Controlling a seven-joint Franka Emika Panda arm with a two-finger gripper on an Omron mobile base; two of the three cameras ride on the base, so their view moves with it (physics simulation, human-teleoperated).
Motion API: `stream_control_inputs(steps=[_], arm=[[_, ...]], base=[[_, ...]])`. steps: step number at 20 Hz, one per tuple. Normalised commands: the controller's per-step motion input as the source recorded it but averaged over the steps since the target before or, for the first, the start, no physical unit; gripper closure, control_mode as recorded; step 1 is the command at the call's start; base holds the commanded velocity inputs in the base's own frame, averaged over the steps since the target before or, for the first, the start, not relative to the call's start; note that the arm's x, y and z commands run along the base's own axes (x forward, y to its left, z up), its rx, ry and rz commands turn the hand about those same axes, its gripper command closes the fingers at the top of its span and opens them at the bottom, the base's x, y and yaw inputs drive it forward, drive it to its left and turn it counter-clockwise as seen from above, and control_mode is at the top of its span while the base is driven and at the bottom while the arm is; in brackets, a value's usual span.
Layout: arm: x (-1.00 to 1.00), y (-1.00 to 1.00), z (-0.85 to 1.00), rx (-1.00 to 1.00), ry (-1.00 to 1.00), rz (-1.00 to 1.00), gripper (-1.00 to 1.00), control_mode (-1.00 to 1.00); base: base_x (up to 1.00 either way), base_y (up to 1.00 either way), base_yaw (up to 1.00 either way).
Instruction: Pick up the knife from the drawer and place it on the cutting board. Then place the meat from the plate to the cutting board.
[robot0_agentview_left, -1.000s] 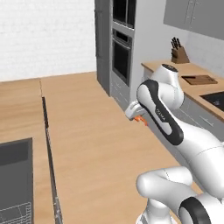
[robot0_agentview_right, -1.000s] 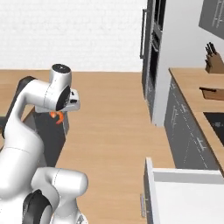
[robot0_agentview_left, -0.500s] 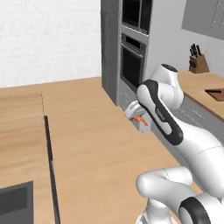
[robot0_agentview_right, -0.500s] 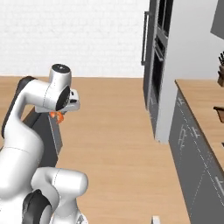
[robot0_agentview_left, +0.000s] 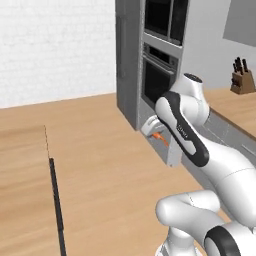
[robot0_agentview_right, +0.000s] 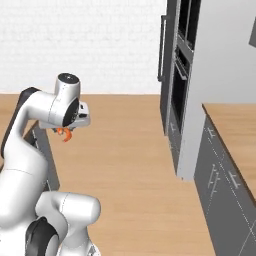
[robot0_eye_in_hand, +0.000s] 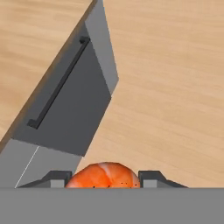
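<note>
Hand view: the meat (robot0_eye_in_hand: 104, 176) sat pinched between the jaws of the gripper (robot0_eye_in_hand: 105, 178), carried high over the wooden floor beside a grey cabinet (robot0_eye_in_hand: 74, 105). Risk: the small curled piece could slip out if the base jolted.

A home kitchen: a tall grey cabinet column (robot0_agentview_left: 131, 60) holds built-in ovens (robot0_agentview_left: 159, 75), a wooden counter (robot0_agentview_right: 235, 125) tops grey drawer fronts with bar handles (robot0_agentview_right: 214, 177), a knife block (robot0_agentview_left: 241, 80) stands by the wall, and white brick (robot0_agentview_right: 80, 45) backs the wood floor (robot0_agentview_left: 100, 150).
</note>
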Motion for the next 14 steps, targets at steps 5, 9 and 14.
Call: stream_control_inputs(steps=[5, 9, 14], arm=[[0.00, 0.00, 0.00, 0.00, 0.00, 0.00, 1.00, 1.00], [0.00, 0.00, 0.00, 0.00, 0.00, 0.00, 1.00, 1.00], [0.00, 0.00, 0.00, 0.00, 0.00, 0.00, 1.00, 1.00]], base=[[0.78, 0.00, -0.19], [0.56, 0.00, -0.19], [0.09, -0.27, -0.30]])
